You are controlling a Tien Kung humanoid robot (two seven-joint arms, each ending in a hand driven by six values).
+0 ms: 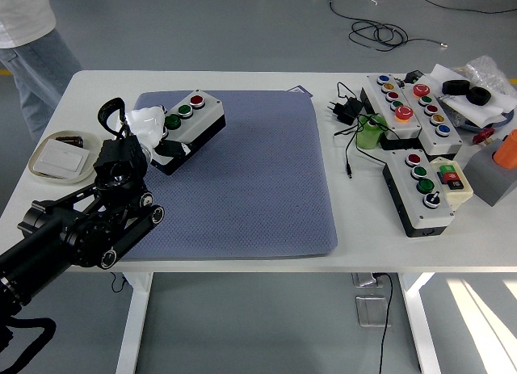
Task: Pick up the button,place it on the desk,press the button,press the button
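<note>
A small white-and-black button box (pixel 196 115) with a red and two green buttons is held tilted, a little above the far left part of the blue-grey mat (pixel 242 180). My left hand (pixel 159 136), with white fingers (pixel 145 120), is shut on the box's near left end. The black left arm (pixel 89 220) comes in from the lower left. My right hand is out of view.
A person (pixel 28 35) stands at the table's far left corner. A beige dish (pixel 32 165) with a card lies left of the mat. Two larger button boxes (pixel 404 106) (pixel 424 192), a black plug adapter (pixel 347 109), a green piece (pixel 371 134) and clutter lie at the right.
</note>
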